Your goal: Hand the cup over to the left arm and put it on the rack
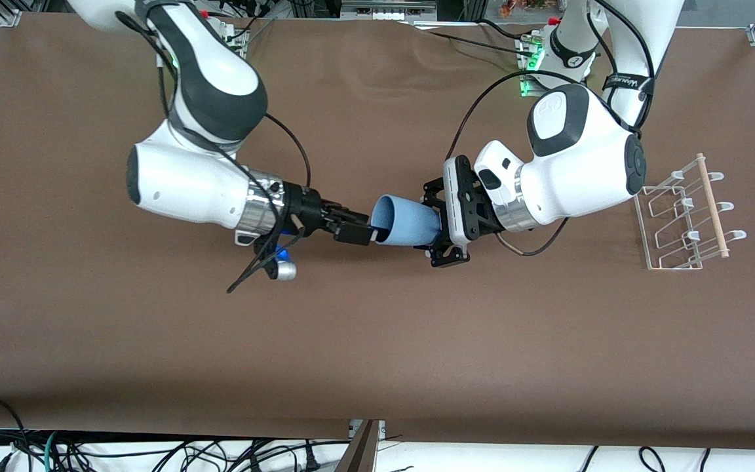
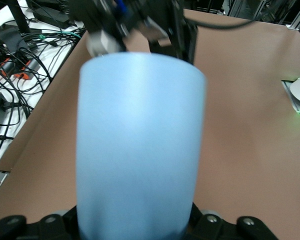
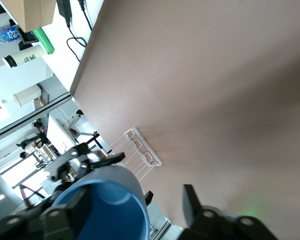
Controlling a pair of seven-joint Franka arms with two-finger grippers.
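1. While both arms meet over the middle of the table [image 1: 377, 367], we see the cup [image 1: 407, 221] held in the air on its side between them, mouth toward the right arm.
2. Right gripper [image 1: 363, 233]: in the front view one finger sits inside the mouth, but the jaws are opening, so it is letting go of the cup.
3. Left gripper [image 1: 442, 223]: its black fingers flank the cup's base end; we cannot tell from any view whether they are clamped or just around it.
4. Left wrist view only: the cup's [image 2: 140, 150] outer wall fills the picture, the right gripper [image 2: 140, 30] blurred at its rim.
5. Right wrist view only: the cup's [image 3: 110, 205] darker inside shows.
6. Rack [image 1: 685, 219] stands on the table toward the left arm's end, well apart from the cup; it also shows in the right wrist view [image 3: 140, 150].
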